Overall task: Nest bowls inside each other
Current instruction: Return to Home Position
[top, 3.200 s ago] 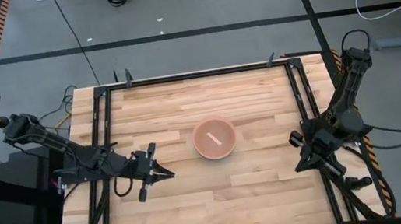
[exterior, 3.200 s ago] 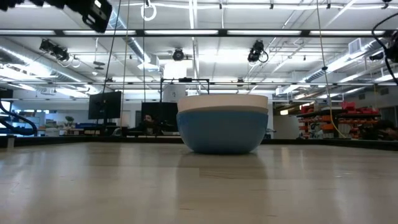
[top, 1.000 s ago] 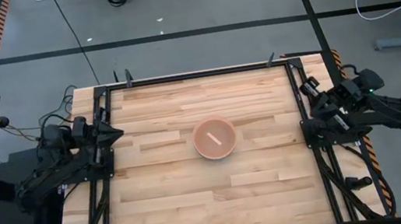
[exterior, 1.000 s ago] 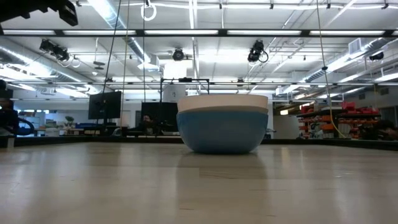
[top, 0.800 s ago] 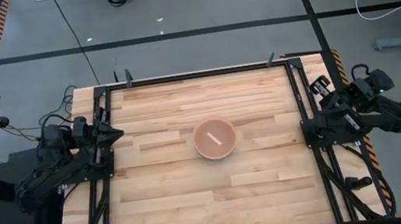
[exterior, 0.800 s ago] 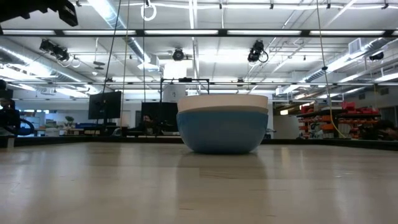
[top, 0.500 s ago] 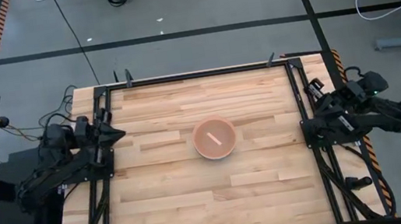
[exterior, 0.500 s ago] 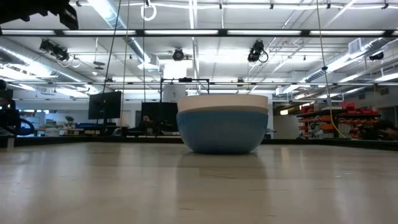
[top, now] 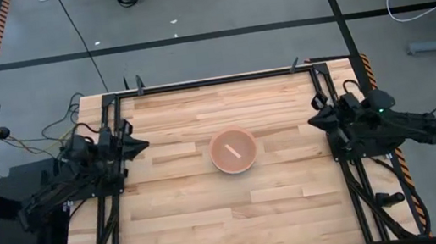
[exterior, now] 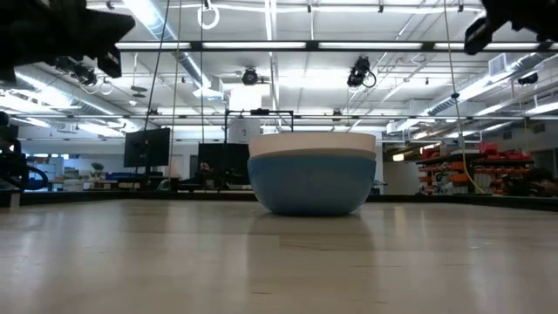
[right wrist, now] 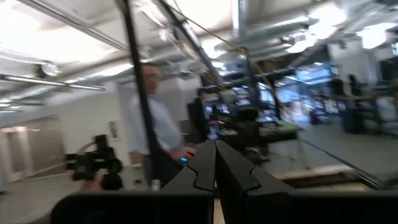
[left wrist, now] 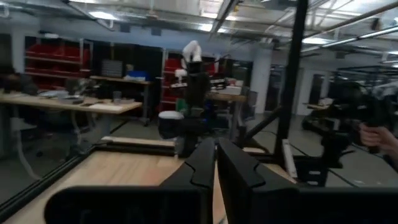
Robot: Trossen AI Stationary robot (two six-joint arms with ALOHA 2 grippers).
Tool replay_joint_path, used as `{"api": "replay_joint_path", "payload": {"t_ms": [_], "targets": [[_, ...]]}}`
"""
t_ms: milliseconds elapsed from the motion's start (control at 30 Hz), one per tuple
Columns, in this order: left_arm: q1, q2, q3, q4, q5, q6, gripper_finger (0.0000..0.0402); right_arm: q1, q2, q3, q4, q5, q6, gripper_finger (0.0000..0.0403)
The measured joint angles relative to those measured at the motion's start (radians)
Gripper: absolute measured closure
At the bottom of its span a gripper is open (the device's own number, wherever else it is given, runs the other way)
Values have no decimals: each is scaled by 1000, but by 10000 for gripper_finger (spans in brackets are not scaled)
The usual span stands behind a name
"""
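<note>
The bowls stand nested in one stack (top: 232, 151) in the middle of the table, resting on the bottom bowl's base. From above only the salmon-pink bowl (top: 233, 148) shows, innermost. In the low view the blue bowl (exterior: 312, 187) is outermost, with a pale grey-white rim (exterior: 312, 144) above it. My left gripper (top: 139, 143) is shut and hovers at the table's left edge, pointing at the stack; its fingers (left wrist: 231, 163) meet. My right gripper (top: 314, 121) is shut at the right edge, pointing toward the stack, fingers (right wrist: 231, 165) together. Neither touches a bowl.
A black metal frame (top: 212, 81) runs around the wooden tabletop (top: 214, 217). Bare wood lies on every side of the stack. People and workbenches show in the room beyond the table in both wrist views.
My right gripper has moved toward the table's far side, and now points at the stack. My left gripper has moved back toward the table's left edge. The bowls have not moved.
</note>
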Motion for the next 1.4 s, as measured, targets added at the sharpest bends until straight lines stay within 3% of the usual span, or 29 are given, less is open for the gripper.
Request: {"api": "replay_joint_path", "payload": {"t_ms": [467,1033,1400], "targets": [[0,0,-52,-75,-107,75,366,0,0,-101,-3,100,-41,387],[0,0,-52,-190,-118,96,380,0,0,-171,-7,124,-21,387],[0,2,-52,-137,-133,116,366,0,0,-174,-18,124,-19,387]]}}
